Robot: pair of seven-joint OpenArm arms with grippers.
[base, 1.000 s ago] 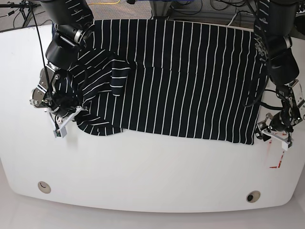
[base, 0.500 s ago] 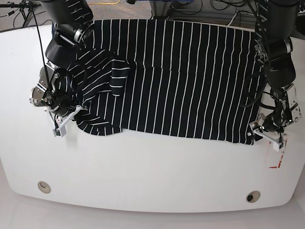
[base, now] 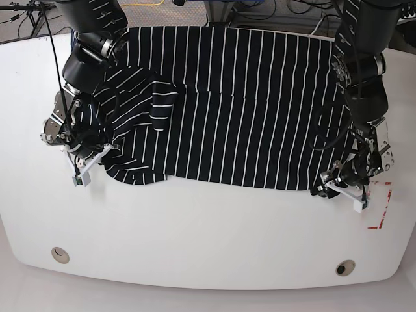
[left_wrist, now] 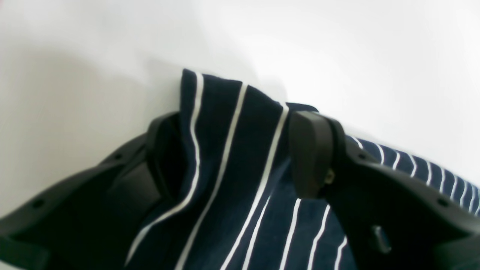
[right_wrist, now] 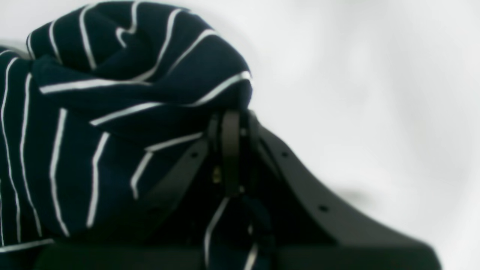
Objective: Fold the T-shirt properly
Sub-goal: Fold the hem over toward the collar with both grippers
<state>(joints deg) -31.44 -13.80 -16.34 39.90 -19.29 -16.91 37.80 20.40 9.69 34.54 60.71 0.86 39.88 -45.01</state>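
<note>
Change at the left pincer: your left pincer (base: 338,184) has slid inward along the near edge of the bench (base: 208,240) over the last second and now sits over the T-shirt's near corner, where a second ago it stood just outside the cloth.
Left pincer state: in the left wrist view its jaws stand wide apart with the striped corner lying between them; the cloth rides up between the fingers (left_wrist: 311,153) but nothing is pinched yet.
What this means: you appear to be lining up the grab for the next fold, and closing on that corner looks like the step that is due.
Right pincer state: your right pincer (base: 81,153) has not moved; it is clamped tight on a bunched sleeve-side fold, which the right wrist view shows mounded above the closed fingertips.
T-shirt position: the T-shirt (base: 247,110) spreads from the left pincer across to the right pincer and away from both toward the far edge of the bench, flat near the left pincer, rumpled and doubled over near the right one.
Red tape: a red corner mark (base: 382,207) lies on the bench just outside the left pincer.
Count: one T-shirt, two pincers, one bench, two round holes (base: 60,254) in the bench's near edge.
</note>
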